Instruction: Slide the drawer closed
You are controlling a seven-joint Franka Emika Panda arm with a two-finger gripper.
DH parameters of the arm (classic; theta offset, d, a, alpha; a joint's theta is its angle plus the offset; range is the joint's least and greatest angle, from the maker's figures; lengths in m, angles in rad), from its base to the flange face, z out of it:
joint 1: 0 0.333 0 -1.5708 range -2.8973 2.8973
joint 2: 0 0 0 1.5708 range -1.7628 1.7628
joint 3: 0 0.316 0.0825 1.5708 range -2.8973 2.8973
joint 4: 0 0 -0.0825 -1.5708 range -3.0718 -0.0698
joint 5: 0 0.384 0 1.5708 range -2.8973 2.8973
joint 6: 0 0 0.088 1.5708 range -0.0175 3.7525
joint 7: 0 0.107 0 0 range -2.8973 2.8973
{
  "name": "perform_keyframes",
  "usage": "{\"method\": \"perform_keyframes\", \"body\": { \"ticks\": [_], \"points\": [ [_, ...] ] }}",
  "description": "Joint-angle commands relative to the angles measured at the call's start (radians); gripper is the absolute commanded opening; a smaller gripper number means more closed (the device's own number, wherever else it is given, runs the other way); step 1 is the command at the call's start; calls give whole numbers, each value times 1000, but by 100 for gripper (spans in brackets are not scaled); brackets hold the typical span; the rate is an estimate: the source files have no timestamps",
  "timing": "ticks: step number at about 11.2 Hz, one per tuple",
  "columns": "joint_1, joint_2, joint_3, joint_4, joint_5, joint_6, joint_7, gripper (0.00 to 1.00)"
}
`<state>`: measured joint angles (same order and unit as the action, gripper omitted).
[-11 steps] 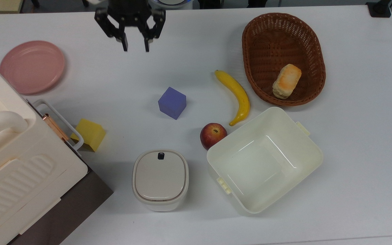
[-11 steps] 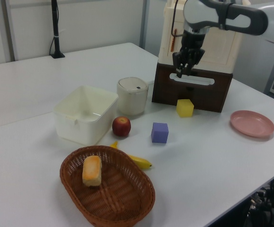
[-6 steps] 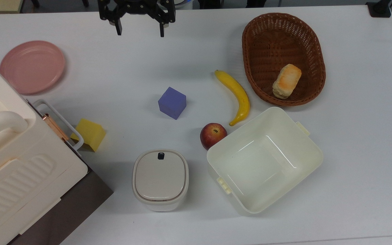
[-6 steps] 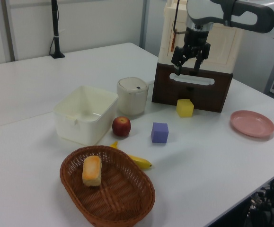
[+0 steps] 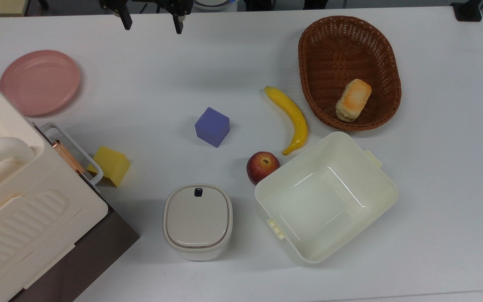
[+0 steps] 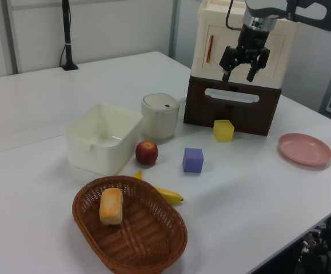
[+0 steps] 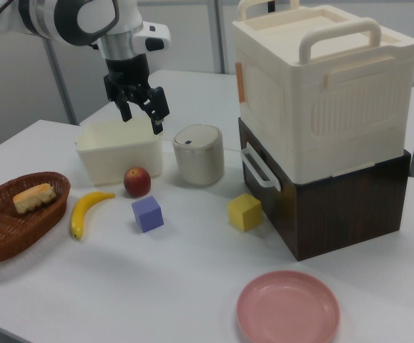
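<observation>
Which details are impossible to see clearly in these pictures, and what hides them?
- Inside of the drawer: its dark front panel covers it in the left and right views.
- Gripper body: cut off by the top view's upper edge; two spread fingers remain.
- Contents of the lidded container: hidden by its lid.
- Cabinet: cropped by the top view's left edge.

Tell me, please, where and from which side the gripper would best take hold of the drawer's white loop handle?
Probably the straight middle bar of the white loop handle. It stands off the drawer's dark front, leaving a gap for a finger behind it. Come from above, fingers either side of the bar; the yellow block sits just below and in front. The gripper hangs open, away over the table.
</observation>
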<state>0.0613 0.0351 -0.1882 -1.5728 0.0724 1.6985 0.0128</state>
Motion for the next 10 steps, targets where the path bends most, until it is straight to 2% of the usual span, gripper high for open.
{"method": "perform_keyframes", "body": {
  "ticks": [1, 10],
  "points": [
    [26, -23, -10, -29, 15, -16, 3, 100],
    [43, -3, 3, 1, 17, -71, 10, 100]
  ]
}}
